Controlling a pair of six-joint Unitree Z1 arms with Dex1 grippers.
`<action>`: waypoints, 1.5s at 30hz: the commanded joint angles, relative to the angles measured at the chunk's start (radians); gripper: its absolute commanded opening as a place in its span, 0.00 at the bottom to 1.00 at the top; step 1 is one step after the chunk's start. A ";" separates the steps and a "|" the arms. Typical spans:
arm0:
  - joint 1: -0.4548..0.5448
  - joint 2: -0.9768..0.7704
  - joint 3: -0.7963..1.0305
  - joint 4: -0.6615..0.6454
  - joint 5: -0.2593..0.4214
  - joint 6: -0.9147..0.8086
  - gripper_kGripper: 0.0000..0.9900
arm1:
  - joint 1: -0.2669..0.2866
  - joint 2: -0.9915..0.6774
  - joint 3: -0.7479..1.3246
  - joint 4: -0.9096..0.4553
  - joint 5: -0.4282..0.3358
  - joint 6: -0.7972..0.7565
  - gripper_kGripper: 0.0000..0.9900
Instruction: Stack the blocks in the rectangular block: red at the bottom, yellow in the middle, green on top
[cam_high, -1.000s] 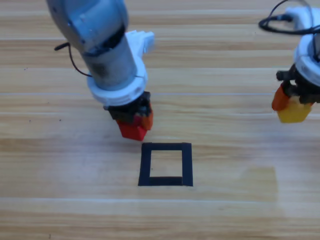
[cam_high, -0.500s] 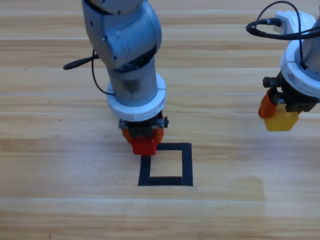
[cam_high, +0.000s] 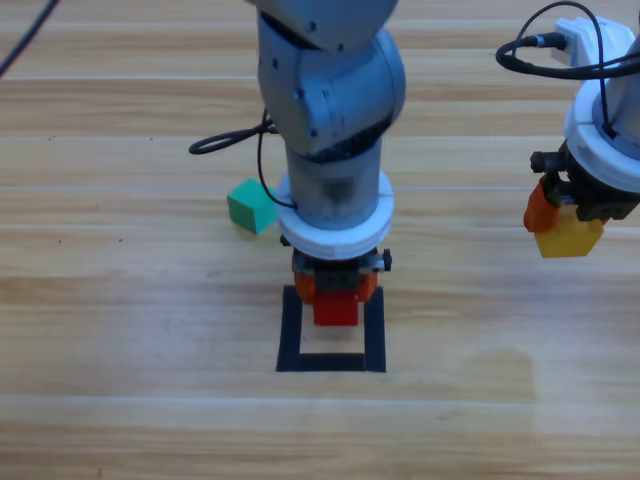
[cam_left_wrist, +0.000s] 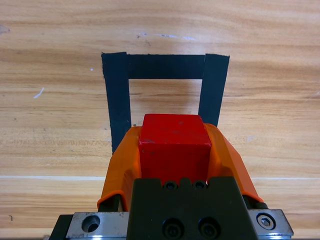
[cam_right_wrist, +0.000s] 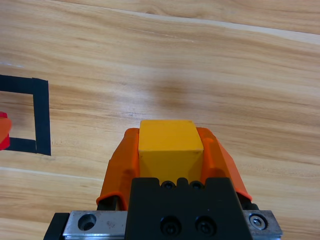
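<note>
My left gripper (cam_high: 336, 298) is shut on the red cube (cam_high: 336, 306), holding it over the upper part of the black tape rectangle (cam_high: 331, 362). In the left wrist view the red cube (cam_left_wrist: 174, 146) sits between the orange jaws of the left gripper (cam_left_wrist: 175, 150), with the tape rectangle (cam_left_wrist: 120, 100) just ahead. My right gripper (cam_high: 562, 225) hangs at the right edge, shut on the yellow cube (cam_high: 568, 236); the right wrist view shows the yellow cube (cam_right_wrist: 170, 145) in the right gripper (cam_right_wrist: 170, 150). The green cube (cam_high: 250, 206) lies on the table left of my left arm.
A black cable (cam_high: 225, 143) loops from the left arm. In the right wrist view a corner of the tape rectangle (cam_right_wrist: 42, 115) shows at the left edge. Bare wood stretches in front of the rectangle.
My left arm has swung rightwards and forwards with the red cube, from left of the rectangle to over it, uncovering the green cube. The right gripper has barely moved.
</note>
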 joint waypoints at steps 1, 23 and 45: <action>-0.022 0.052 0.008 0.006 0.016 -0.004 0.00 | 0.025 0.082 0.018 0.010 -0.017 -0.005 0.00; -0.020 0.093 0.019 -0.014 0.021 0.006 0.00 | 0.025 0.091 0.018 0.012 -0.003 -0.008 0.00; -0.019 0.098 0.065 -0.063 0.021 -0.010 0.00 | 0.025 0.089 0.021 0.012 -0.003 -0.009 0.00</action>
